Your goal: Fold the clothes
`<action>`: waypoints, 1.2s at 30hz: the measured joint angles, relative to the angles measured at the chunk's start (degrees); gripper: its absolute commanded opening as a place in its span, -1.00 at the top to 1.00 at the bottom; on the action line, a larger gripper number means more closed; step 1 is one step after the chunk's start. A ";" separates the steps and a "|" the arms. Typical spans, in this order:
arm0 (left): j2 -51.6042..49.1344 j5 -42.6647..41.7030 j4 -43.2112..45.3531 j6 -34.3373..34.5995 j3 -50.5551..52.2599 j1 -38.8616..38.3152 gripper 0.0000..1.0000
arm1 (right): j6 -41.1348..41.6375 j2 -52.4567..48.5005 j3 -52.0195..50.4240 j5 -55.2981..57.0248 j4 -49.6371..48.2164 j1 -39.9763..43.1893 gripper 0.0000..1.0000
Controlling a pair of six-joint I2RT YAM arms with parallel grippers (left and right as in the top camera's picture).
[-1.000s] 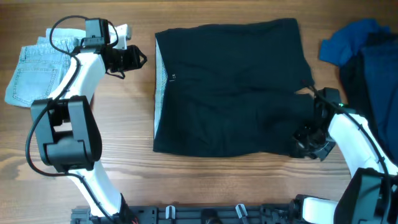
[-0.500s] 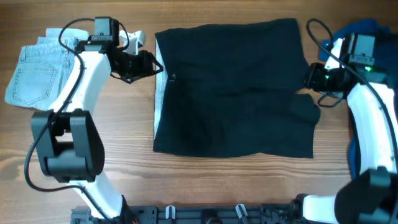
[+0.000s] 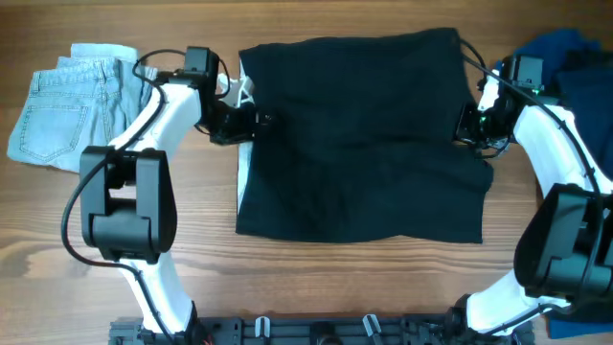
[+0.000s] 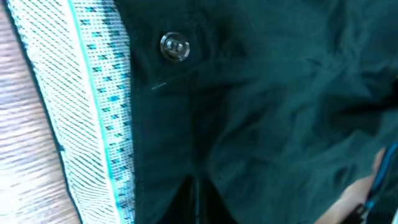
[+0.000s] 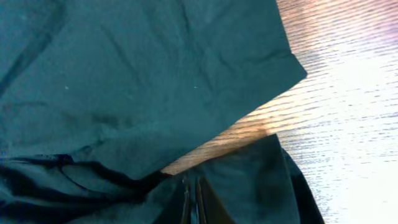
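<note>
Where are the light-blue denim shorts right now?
Overhead view: the light-blue denim shorts lie far left on the wooden table, beyond the left claw from the wide black fabric shorts.

My left gripper (image 3: 245,123): tips lost against black shorts (image 3: 354,134); right gripper (image 3: 470,129) same (jaw gap unreadable, wrist views too). Blue garments (image 3: 551,53) cut by overhead's right edge.
</note>
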State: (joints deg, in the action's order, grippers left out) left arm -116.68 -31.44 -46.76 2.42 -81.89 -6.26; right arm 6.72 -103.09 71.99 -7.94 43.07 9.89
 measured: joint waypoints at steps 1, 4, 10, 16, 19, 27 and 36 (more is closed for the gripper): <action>-0.02 0.33 0.35 0.00 0.09 0.00 0.92 | 0.02 0.00 0.00 0.00 -0.28 -0.09 0.91; 0.00 1.03 2.16 0.02 0.09 0.00 0.92 | 0.00 0.00 0.00 -0.02 -0.35 -0.20 0.92; 0.00 4.00 3.10 -0.13 0.09 0.07 -0.09 | 0.00 0.00 -0.02 -0.02 -0.35 -0.20 0.89; -1.27 6.78 3.32 -0.20 0.09 0.37 0.10 | 0.02 0.00 -0.02 -0.02 -0.37 -0.20 0.89; -3.85 5.31 3.69 -0.20 0.09 0.37 0.16 | 0.00 0.00 -0.02 0.00 -0.39 -0.20 0.89; -3.87 3.91 3.74 -0.20 0.09 0.37 0.18 | 0.02 0.00 -0.02 -0.02 -0.37 -0.20 0.88; -3.89 3.89 3.74 -0.22 0.09 -2.08 0.47 | 0.00 0.00 -0.02 -0.02 -0.55 -0.20 0.89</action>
State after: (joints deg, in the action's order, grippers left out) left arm -120.57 -27.55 -43.03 2.20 -81.80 -8.34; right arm 6.72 -103.09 71.96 -7.97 42.52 9.69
